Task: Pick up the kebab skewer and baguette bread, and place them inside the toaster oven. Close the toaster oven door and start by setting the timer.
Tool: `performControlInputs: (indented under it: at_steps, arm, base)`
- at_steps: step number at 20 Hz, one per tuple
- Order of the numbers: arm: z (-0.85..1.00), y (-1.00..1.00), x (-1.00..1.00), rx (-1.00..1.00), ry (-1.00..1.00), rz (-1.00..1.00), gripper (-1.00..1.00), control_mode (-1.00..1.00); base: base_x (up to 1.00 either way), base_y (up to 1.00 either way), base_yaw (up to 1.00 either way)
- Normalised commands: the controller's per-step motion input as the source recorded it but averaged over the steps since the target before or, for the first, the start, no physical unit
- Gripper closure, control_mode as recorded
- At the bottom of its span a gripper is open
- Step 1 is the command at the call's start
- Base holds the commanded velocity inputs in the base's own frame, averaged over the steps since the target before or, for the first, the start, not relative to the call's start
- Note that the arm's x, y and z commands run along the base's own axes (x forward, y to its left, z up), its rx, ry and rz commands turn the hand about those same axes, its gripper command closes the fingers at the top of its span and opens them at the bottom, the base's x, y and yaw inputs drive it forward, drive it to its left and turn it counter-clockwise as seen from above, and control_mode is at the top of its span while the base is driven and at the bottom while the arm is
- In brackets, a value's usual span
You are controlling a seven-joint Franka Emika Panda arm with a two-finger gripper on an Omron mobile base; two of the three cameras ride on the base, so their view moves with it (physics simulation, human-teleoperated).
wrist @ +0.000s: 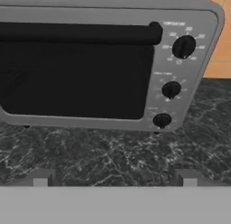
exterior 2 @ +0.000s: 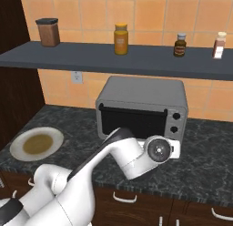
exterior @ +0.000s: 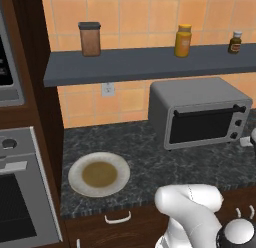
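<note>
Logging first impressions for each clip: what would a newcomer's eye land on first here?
The grey toaster oven on the dark counter, its door shut and three knobs down its right side. The open gripper faces it from the front. Left of it lies a plate.

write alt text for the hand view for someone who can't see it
A grey toaster oven stands close ahead on a dark speckled counter, its dark glass door shut under a black bar handle. Three black knobs run down its right panel, and the open gripper points at it.
</note>
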Motion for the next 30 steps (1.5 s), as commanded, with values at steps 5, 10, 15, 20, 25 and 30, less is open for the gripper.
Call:
performControlInputs:
  at_steps: [5, 10, 15, 20, 25, 30]
  arm:
    - [0.00, -0.27, 0.19, 0.10, -0.26, 0.00, -1.00, -1.00]
    - [0.00, -0.32, 0.15, 0.07, -0.21, -0.01, -1.00, -1.00]
    - [0.00, -0.16, 0.12, 0.01, -0.02, 0.00, -1.00, -1.00]
    - [0.00, -0.15, 0.31, 0.01, 0.00, 0.00, -1.00, -1.00]
    - [-0.04, -0.15, 0.38, 0.01, -0.03, 0.00, -1.00, -1.00]
    - [-0.17, -0.18, 0.26, 0.01, -0.05, 0.00, -1.00, -1.00]
  base:
    - [0.00, 0.00, 0.00]
    - [0.00, 0.00, 0.00]
    - [0.00, 0.00, 0.00]
    - [0.00, 0.00, 0.00]
    - [0.00, 0.00, 0.00]
    - [0.00, 0.00, 0.00]
